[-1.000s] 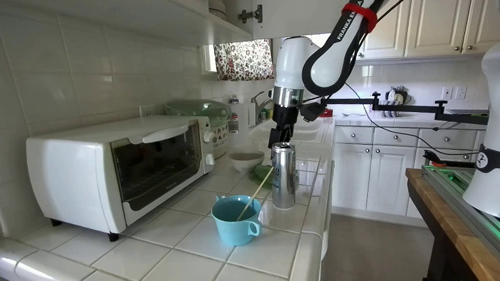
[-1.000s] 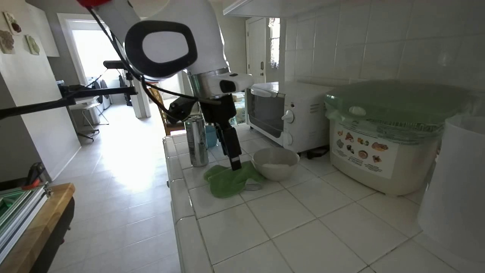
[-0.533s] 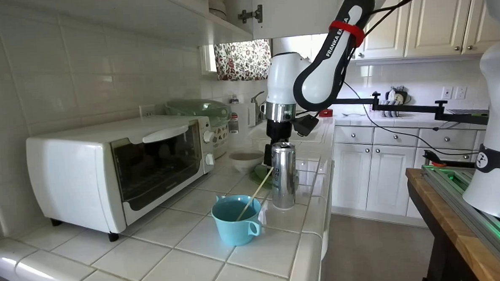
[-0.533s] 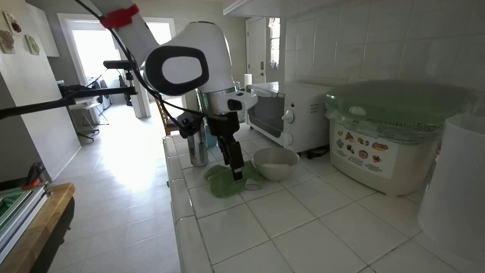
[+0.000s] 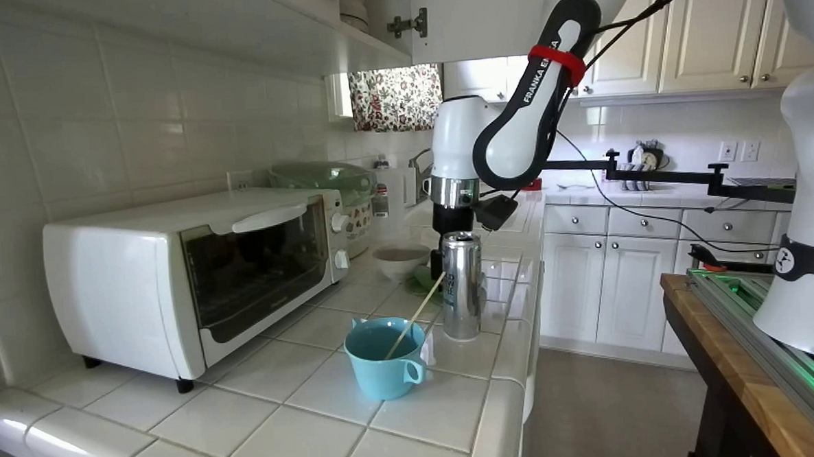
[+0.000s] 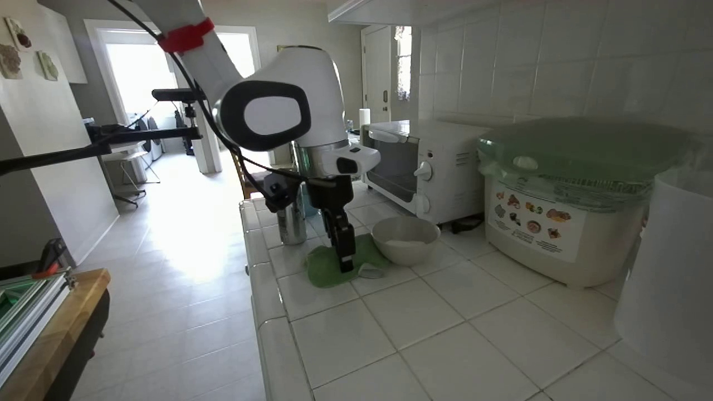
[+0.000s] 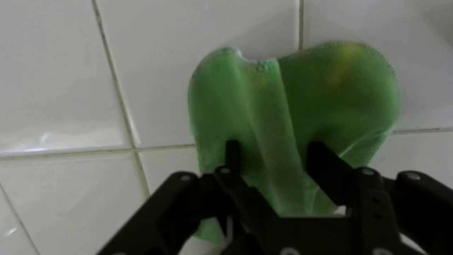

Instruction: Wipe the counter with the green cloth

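The green cloth (image 6: 323, 270) lies rumpled on the white tiled counter (image 6: 445, 345), next to the bowl. In the wrist view the cloth (image 7: 339, 88) has a raised fold running between my fingers. My gripper (image 7: 274, 152) is open, its two fingertips apart on either side of that fold. In an exterior view the gripper (image 6: 346, 264) points down with its tips at the cloth; I cannot tell how firmly they touch it. In an exterior view the can hides part of the gripper and cloth (image 5: 420, 283).
A silver can (image 5: 462, 288) stands close to the gripper, near the counter's edge. A teal mug (image 5: 384, 367) with a thin stick is beyond it. A bowl (image 6: 405, 239) sits beside the cloth. A toaster oven (image 5: 175, 266) and a green-lidded bin (image 6: 535, 223) line the wall.
My gripper has come down from above the cloth to its surface. The cloth's edge nearest the can has drawn in slightly.
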